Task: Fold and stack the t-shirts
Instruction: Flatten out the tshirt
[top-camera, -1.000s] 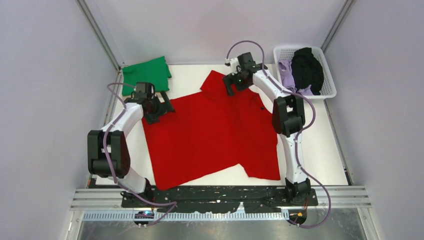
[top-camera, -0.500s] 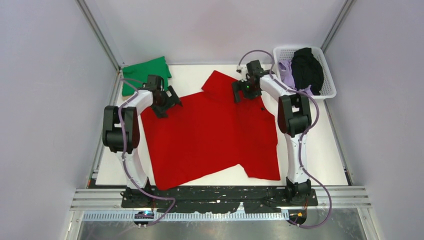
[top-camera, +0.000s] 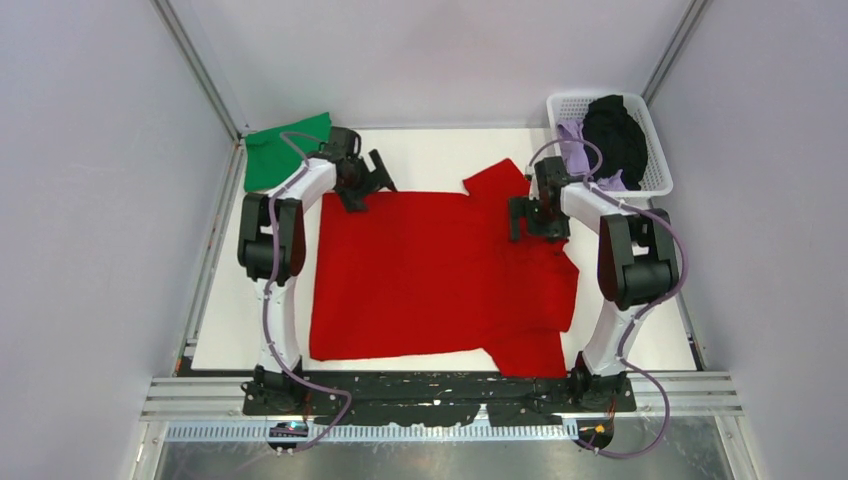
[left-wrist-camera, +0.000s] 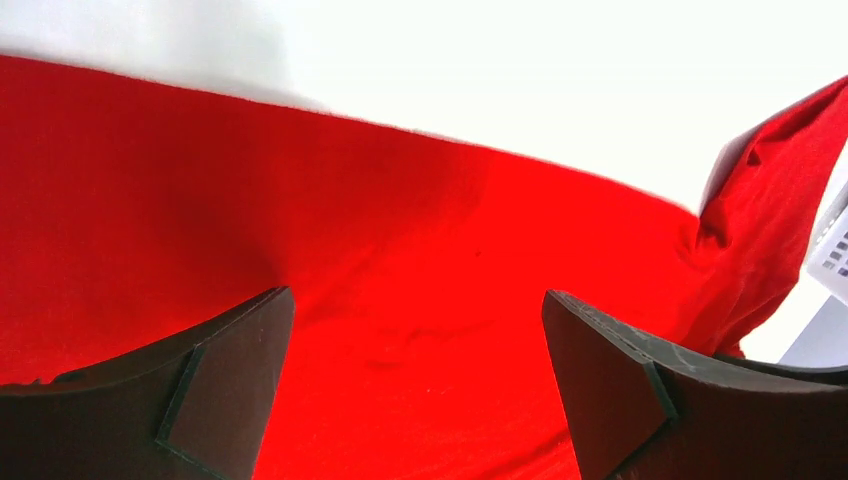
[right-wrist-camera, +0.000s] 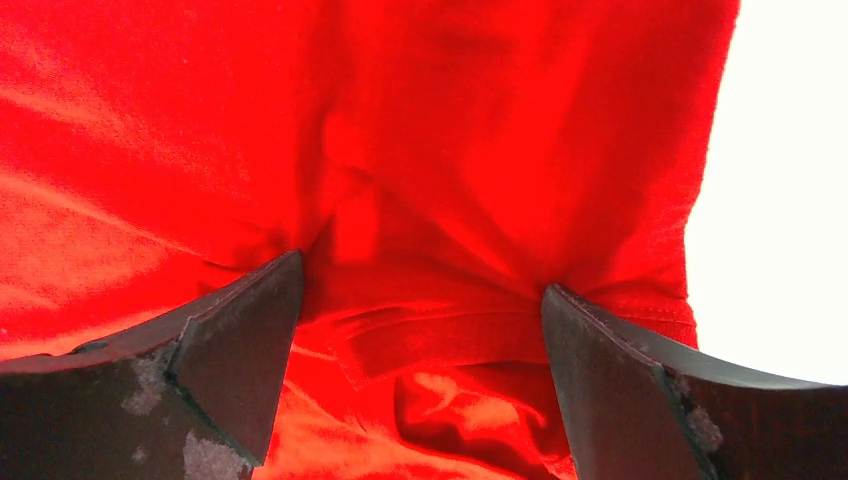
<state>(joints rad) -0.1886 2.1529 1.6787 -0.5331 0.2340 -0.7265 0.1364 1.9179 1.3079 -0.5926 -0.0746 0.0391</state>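
The bright red t-shirt (top-camera: 440, 270) lies spread flat on the white table (top-camera: 430, 158), one sleeve sticking up at the far right (top-camera: 495, 180). My left gripper (top-camera: 368, 185) is open over the shirt's far left corner; in the left wrist view the left gripper (left-wrist-camera: 415, 390) has its jaws wide apart above flat red cloth (left-wrist-camera: 400, 230). My right gripper (top-camera: 517, 220) is open over the collar area; in the right wrist view the right gripper (right-wrist-camera: 420, 380) straddles a bunched collar band (right-wrist-camera: 440, 335). A folded green t-shirt (top-camera: 285, 150) lies at the far left corner. The tan one is out of view.
A white basket (top-camera: 655, 150) at the far right corner holds a black garment (top-camera: 612, 135) and a lavender one (top-camera: 578, 150). Grey walls and metal posts close in the table on three sides. The arm bases sit on the black rail at the near edge.
Both grippers have moved to the right, and the red shirt has shifted right with them and turned square to the table. Its far sleeve now lies further right.
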